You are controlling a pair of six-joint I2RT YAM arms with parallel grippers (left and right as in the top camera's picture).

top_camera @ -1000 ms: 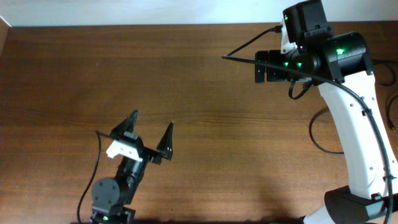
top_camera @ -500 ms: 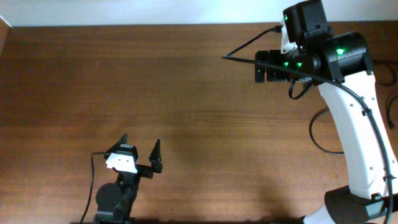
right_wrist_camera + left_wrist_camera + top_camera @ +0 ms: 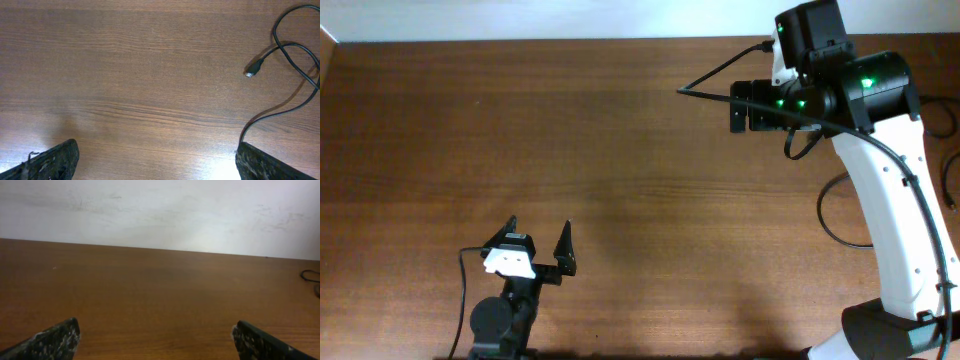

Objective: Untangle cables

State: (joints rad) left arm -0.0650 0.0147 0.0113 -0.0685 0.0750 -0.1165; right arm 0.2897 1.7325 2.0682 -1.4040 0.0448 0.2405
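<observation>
A thin black cable [image 3: 295,50] lies loose on the wooden table at the right of the right wrist view, with its small plug end [image 3: 250,73] free. A black loop [image 3: 832,215] beside the right arm in the overhead view may be the same cable. A bit of black cord [image 3: 310,275] shows at the far right of the left wrist view. My left gripper [image 3: 538,228] is open and empty near the table's front edge, far from the cable. It shows open in its own view too [image 3: 155,332]. My right gripper [image 3: 157,152] is open and empty above bare wood, left of the plug.
The right arm's black wrist [image 3: 760,105] and white link [image 3: 890,200] hang over the table's right side. A thicker arm wire [image 3: 720,75] juts out left of the wrist. A pale wall [image 3: 160,210] bounds the table's far edge.
My left gripper has drawn back toward the front left edge of the table, still open. The right arm has not moved.
</observation>
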